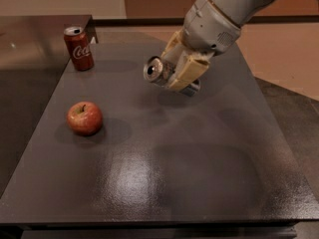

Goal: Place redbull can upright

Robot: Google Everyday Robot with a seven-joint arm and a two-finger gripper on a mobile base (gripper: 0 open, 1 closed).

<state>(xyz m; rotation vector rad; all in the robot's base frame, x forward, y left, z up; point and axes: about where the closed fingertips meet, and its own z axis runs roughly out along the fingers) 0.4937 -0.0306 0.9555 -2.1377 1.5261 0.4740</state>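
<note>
Camera view | gripper (pixel 175 74) clamped on redbull can (pixel 154 69), held sideways above table (pixel 199 178) rear-centre | risk: if I release before tilting upright, it drops and rolls.

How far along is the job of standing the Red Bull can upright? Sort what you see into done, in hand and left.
Done: the tool is shut on the can, above the far middle of the table. In hand: the can hangs on its side, its top facing left, apparently clear of the surface. Left: turn it upright, set it down on the table and let go.
</note>
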